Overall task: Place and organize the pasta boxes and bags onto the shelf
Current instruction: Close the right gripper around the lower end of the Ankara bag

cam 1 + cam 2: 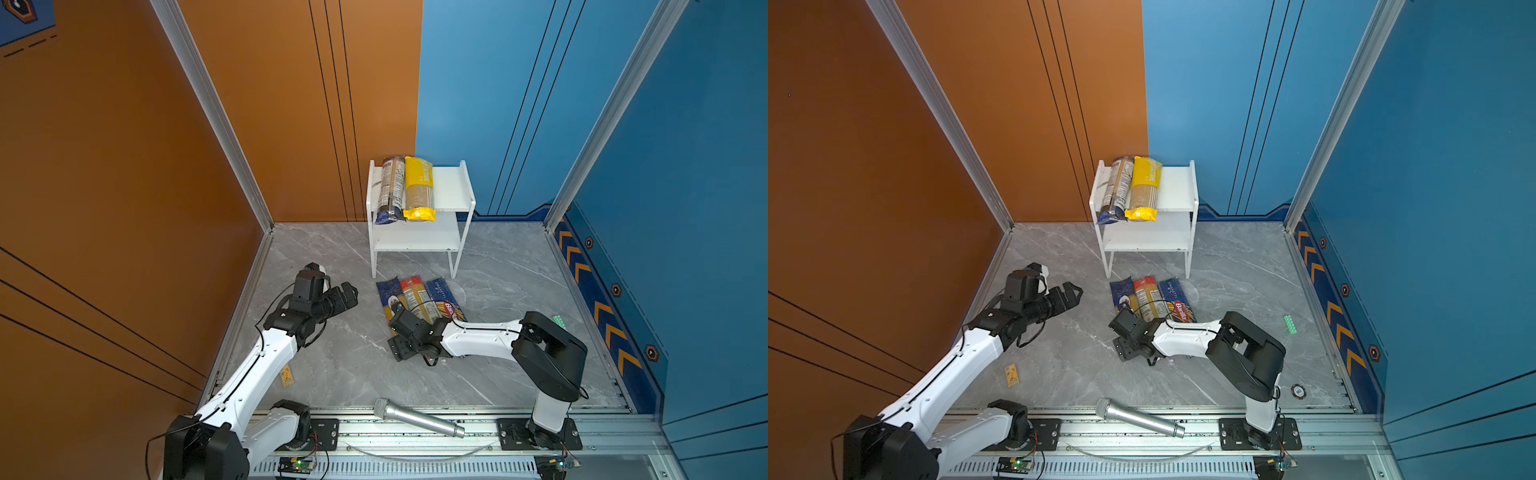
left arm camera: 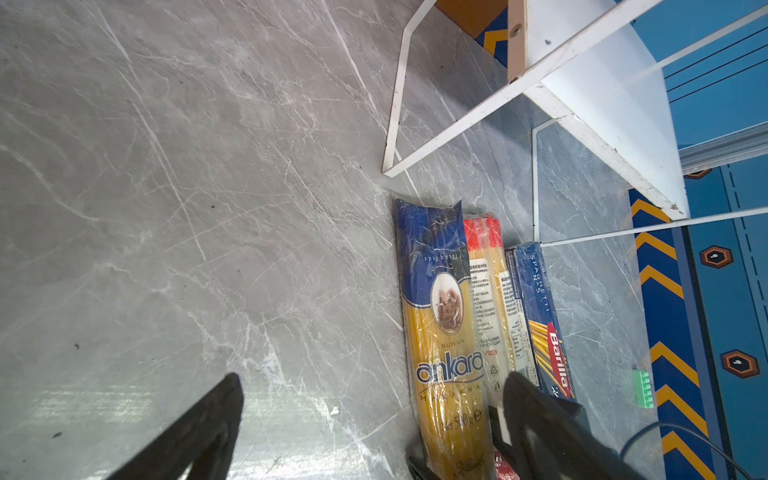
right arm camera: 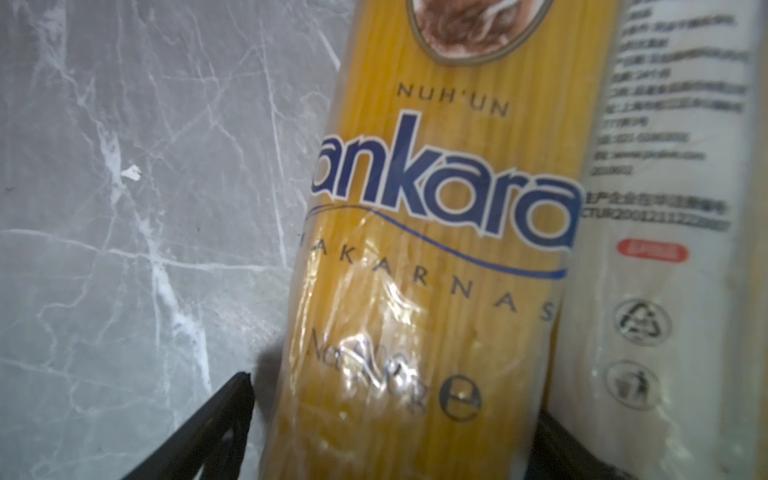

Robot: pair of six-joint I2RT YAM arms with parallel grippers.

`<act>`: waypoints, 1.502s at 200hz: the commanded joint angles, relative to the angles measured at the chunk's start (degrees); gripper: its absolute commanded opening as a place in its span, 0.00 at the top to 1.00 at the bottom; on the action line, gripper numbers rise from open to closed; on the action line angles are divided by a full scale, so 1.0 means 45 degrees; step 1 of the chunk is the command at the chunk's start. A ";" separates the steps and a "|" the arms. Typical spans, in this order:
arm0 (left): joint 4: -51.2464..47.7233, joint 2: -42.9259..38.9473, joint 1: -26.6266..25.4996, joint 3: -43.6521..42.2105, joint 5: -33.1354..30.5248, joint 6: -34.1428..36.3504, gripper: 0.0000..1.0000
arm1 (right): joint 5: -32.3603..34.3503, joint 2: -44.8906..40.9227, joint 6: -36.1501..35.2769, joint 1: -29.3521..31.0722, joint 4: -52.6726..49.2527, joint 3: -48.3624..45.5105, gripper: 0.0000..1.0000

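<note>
Your left gripper (image 1: 353, 296) hangs in the air over the left part of the grey table (image 1: 332, 374), its fingers (image 2: 216, 415) spread wide with nothing between them. Your right gripper (image 3: 395, 395) is low at the near end of the Ankara pack (image 1: 388, 293), with one finger on each side of it, and the inner finger sits in the seam against the red-ended pack (image 1: 411, 291). The jaws stand wide around the pack, but whether they press on it cannot be told, and the pack lies flat on the table. You have three packs on the table just in front of the shelf (image 1: 453, 187), side by side and touching: the Ankara pack on the left, the red-ended pack in the middle and the Barilla box (image 1: 444, 297) on the right. On the shelf's top board the clear pack with dark-blue ends (image 1: 390, 187) and the yellow pack (image 1: 419, 187) lie side by side at the left, their near ends hanging over the front edge, while the lower board is bare. A silver microphone (image 1: 417, 417) lies on the front rail between the two arm bases
</note>
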 commanded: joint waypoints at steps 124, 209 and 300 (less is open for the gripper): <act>0.0179 -0.0585 0.0155 -0.0380 0.0360 -0.0208 0.02 | 0.1878 0.1200 0.1330 0.0491 -0.0854 0.1009 0.27; 0.0179 -0.0526 0.0153 -0.0311 0.0372 -0.0295 0.02 | 0.1856 0.1244 0.1489 0.0452 -0.0950 0.0945 0.47; 0.0169 -0.0473 0.0095 -0.0263 0.0534 -0.0227 0.02 | 0.1625 0.1178 0.1584 0.0335 -0.0941 0.0917 0.68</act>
